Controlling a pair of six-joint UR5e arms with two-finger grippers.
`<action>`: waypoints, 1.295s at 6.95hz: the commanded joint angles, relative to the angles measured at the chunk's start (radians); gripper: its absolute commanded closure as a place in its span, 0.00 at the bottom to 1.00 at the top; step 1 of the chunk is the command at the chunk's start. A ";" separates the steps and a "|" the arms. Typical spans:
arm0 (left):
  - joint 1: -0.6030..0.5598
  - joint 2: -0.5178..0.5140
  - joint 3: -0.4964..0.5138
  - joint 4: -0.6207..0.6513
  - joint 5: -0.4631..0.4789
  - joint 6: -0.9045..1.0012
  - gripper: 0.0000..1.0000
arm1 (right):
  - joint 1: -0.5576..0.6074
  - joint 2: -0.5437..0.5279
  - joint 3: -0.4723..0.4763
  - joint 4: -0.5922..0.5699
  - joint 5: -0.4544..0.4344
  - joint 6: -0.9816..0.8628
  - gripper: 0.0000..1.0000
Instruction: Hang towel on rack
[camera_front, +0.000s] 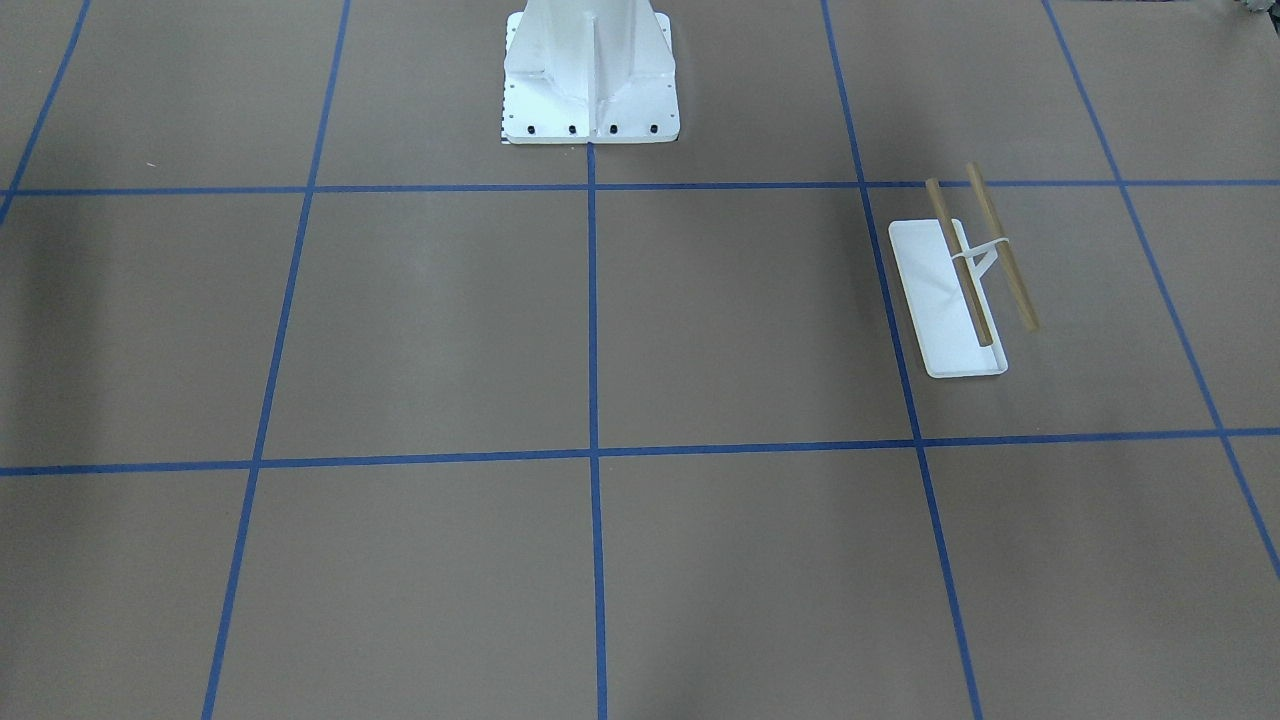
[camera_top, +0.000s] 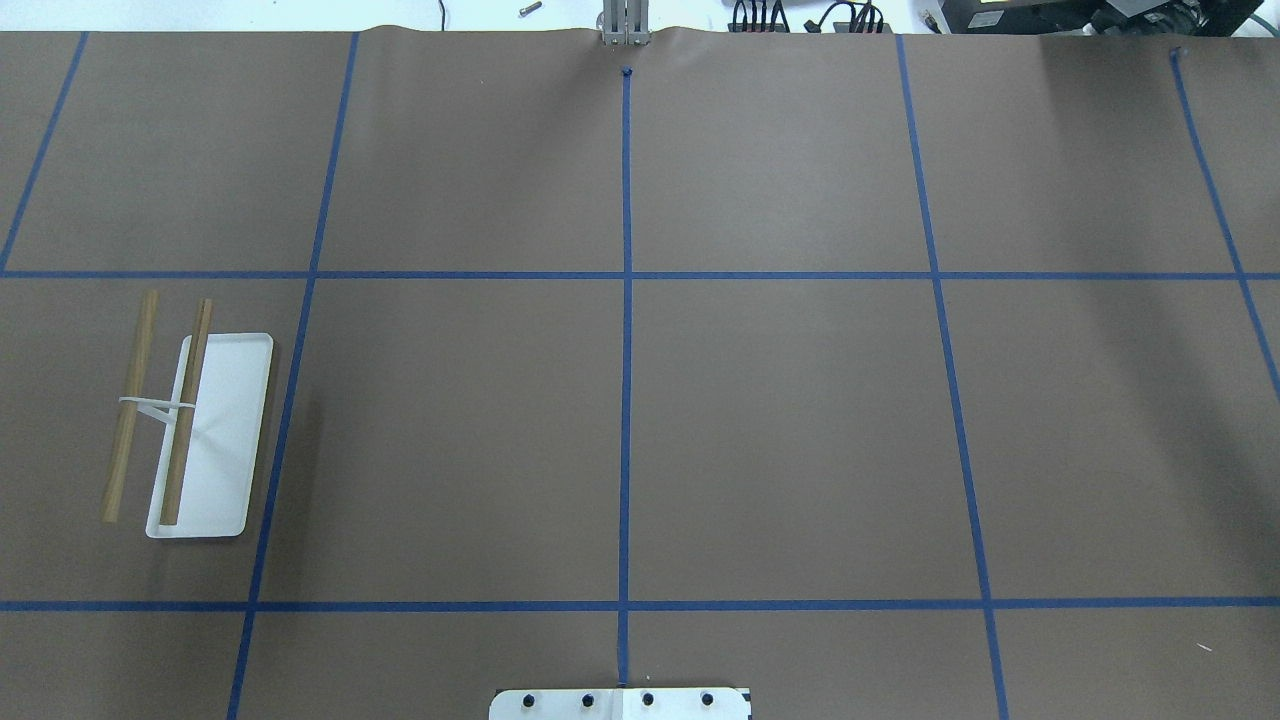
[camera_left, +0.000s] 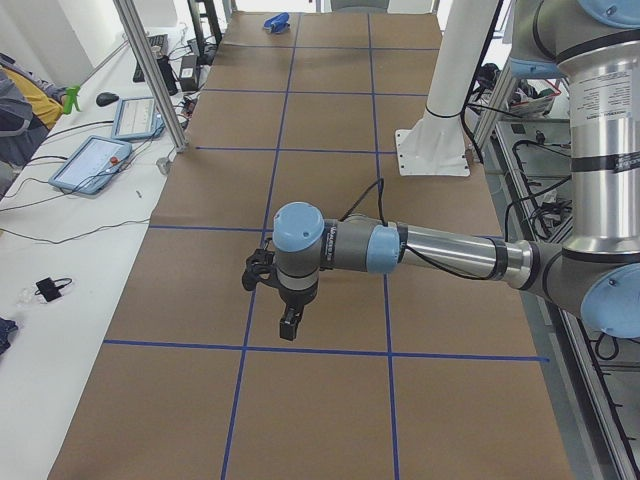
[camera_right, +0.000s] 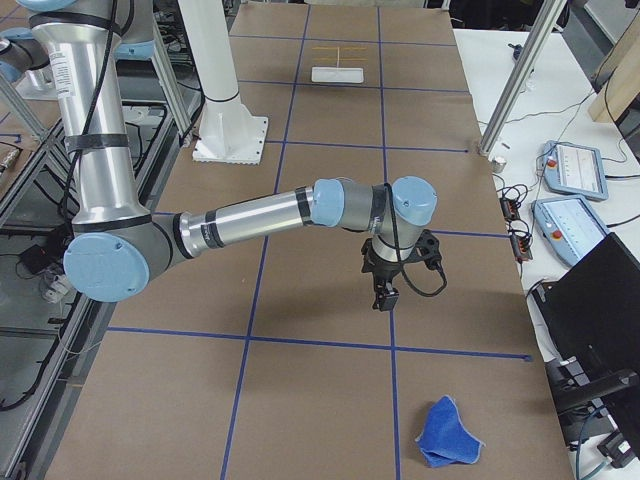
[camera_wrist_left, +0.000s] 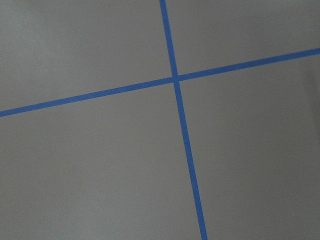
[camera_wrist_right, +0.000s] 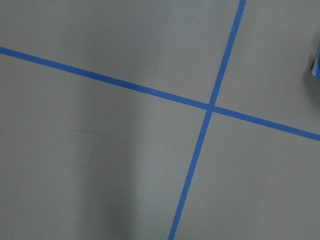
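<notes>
The rack (camera_front: 935, 300) stands on the brown table, a white flat base with two parallel wooden rods on a white support. It also shows in the overhead view (camera_top: 225, 430) at the left and, far off, in the exterior right view (camera_right: 338, 74). The towel (camera_right: 447, 433) lies crumpled, bright blue, near the table's end on my right; a blue sliver shows in the right wrist view (camera_wrist_right: 316, 60). My left gripper (camera_left: 290, 325) and right gripper (camera_right: 384, 297) hang above bare table, far from both. I cannot tell whether they are open or shut.
The big white bolted pedestal (camera_front: 590, 80) stands at the robot's side of the table, seen also in the side view (camera_right: 225, 130). Blue tape lines (camera_top: 626, 400) grid the brown surface. Tablets (camera_right: 570, 165) and metal posts line the operators' side.
</notes>
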 joint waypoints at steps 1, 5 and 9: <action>0.002 0.046 0.000 -0.121 -0.009 0.001 0.01 | 0.000 -0.017 0.007 0.017 0.011 -0.005 0.00; 0.003 0.060 0.019 -0.129 -0.018 -0.020 0.01 | -0.005 -0.206 -0.052 0.472 0.006 0.007 0.00; 0.003 0.060 0.040 -0.128 -0.032 -0.022 0.01 | -0.057 0.163 -0.675 0.732 -0.233 -0.263 0.00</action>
